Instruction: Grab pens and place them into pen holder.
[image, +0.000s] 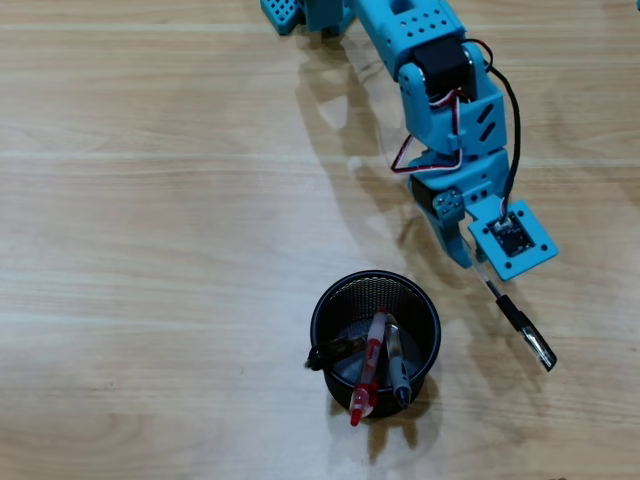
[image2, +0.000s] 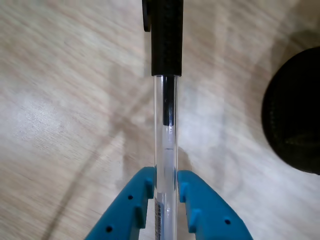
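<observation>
My blue gripper (image2: 165, 176) is shut on a pen (image2: 165, 115) with a clear barrel and a black grip. In the overhead view the gripper (image: 478, 262) is right of the table's middle and the pen (image: 520, 325) sticks out from under it toward the lower right. The black mesh pen holder (image: 330, 305) stands to the lower left of the gripper. It holds a red pen (image: 371, 365) and two dark pens, one dark pen leaning on its left rim and the others on its near rim. In the wrist view the holder (image2: 295, 120) is a dark round shape at the right edge, apart from the held pen.
The arm (image: 440, 90) reaches in from the top centre of the overhead view. The wooden table (image: 150, 250) shows no other objects.
</observation>
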